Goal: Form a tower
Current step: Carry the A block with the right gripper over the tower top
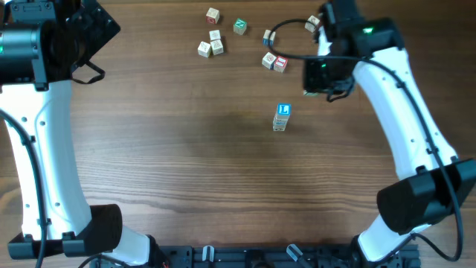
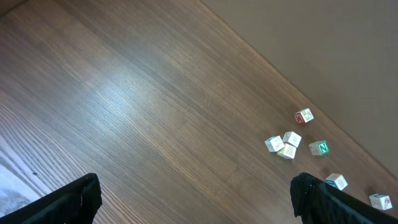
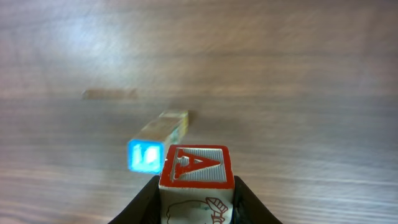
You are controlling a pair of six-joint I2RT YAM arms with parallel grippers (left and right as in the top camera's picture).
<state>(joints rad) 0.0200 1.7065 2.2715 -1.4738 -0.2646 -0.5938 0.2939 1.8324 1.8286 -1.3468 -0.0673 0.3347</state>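
Risk sits mostly in the placing, as we see it. The right jaws are partly closed on a cube with a red letter A (image 3: pixel 198 169), gripping it by two opposite sides with the lettered face to the side. They are near the tower (image 1: pixel 281 118), which stands alone around the middle of the counter (image 1: pixel 186 171), narrow and capped by a blue face. We judge the next step to be carrying this cube over that blue top and setting it down. The top looks no wider than the cube itself, so a small offset would leave the cube overhanging, and it could tip off on release. Coming in too low from the side could knock the tower over with the cube or a jaw tip. Pressing down hard or at a tilt could shove the upper cubes out of line, and jaws that open unevenly might drag the cube sideways. The wrist view is blurred, so we cannot tell how squarely the tower's cubes sit on one another; any lean there would make matters worse. The left jaws stand wide open and hold nothing, far off over the left side of the counter. The loose cubes (image 1: pixel 212 43) lie well apart near the far edge, so we expect no trouble from either.
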